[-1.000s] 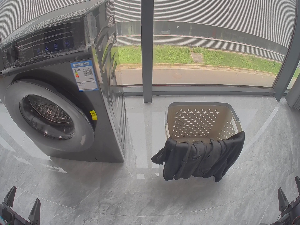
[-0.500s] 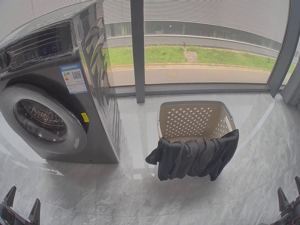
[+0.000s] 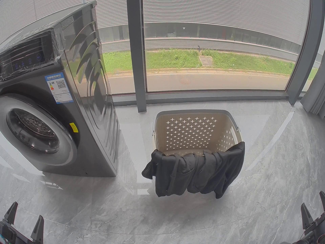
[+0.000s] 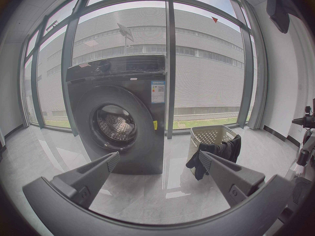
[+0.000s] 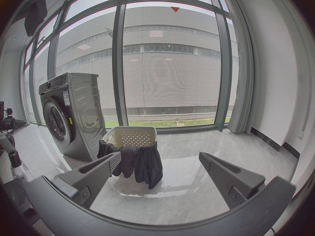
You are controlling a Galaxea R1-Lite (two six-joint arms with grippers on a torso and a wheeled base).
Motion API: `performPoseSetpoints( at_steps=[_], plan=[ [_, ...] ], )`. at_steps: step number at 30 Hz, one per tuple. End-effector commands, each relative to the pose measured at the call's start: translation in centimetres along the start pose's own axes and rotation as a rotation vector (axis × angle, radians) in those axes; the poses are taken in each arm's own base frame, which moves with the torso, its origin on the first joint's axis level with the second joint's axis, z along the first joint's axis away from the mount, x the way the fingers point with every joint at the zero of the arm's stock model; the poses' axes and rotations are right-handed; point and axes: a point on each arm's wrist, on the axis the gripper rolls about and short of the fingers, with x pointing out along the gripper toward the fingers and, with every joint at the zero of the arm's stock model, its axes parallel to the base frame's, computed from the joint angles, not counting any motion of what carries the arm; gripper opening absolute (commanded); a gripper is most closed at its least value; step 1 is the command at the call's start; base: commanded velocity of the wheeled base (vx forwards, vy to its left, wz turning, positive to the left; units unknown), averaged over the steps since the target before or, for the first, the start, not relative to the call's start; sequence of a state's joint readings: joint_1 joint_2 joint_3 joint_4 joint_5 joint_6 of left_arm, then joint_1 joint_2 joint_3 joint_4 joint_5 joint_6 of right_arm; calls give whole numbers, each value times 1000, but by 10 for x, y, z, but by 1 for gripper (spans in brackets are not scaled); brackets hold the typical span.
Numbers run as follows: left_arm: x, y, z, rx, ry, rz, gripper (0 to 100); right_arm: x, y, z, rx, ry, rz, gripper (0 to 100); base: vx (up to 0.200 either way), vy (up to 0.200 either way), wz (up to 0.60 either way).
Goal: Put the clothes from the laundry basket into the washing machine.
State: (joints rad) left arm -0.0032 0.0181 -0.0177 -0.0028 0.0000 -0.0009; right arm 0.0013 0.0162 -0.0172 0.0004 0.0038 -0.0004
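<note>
A beige laundry basket (image 3: 194, 117) stands on the floor ahead, with black clothes (image 3: 196, 173) draped over its near rim; the basket (image 4: 210, 135) (image 5: 131, 135) and the clothes (image 4: 216, 151) (image 5: 141, 164) appear from both wrists. A grey front-loading washing machine (image 3: 50, 119) (image 4: 121, 115) (image 5: 73, 112) stands to the basket's left, its round door closed. My left gripper (image 3: 23, 217) (image 4: 157, 158) is open at the lower left, far from both. At the lower right my right gripper (image 3: 315, 207) (image 5: 159, 159) is also open and holds nothing.
A glossy grey marble floor (image 3: 152, 214) spreads between me and the basket. Floor-to-ceiling windows with a dark pillar (image 3: 135, 51) stand right behind the basket and the machine. A curtain (image 3: 315, 95) hangs at the far right.
The whole head view has shifted, so the camera has turned right: machine and basket now sit further left in the picture. Both grippers keep their places in it.
</note>
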Motion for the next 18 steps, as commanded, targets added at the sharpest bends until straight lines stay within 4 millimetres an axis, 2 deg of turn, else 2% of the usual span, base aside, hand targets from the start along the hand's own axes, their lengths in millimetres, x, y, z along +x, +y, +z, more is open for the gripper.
performPoseSetpoints(
  at_steps=[1,2,18],
  plan=[
    [0,0,-5,-1,-1,0,100,0,0,-5,-1,4,1,100,0,-200,0],
    [0,0,-5,-1,-1,0,100,0,0,-5,0,4,1,100,0,-200,0],
    [0,0,-5,1,-1,0,100,0,0,-5,-1,4,1,100,0,0,0]
  ],
)
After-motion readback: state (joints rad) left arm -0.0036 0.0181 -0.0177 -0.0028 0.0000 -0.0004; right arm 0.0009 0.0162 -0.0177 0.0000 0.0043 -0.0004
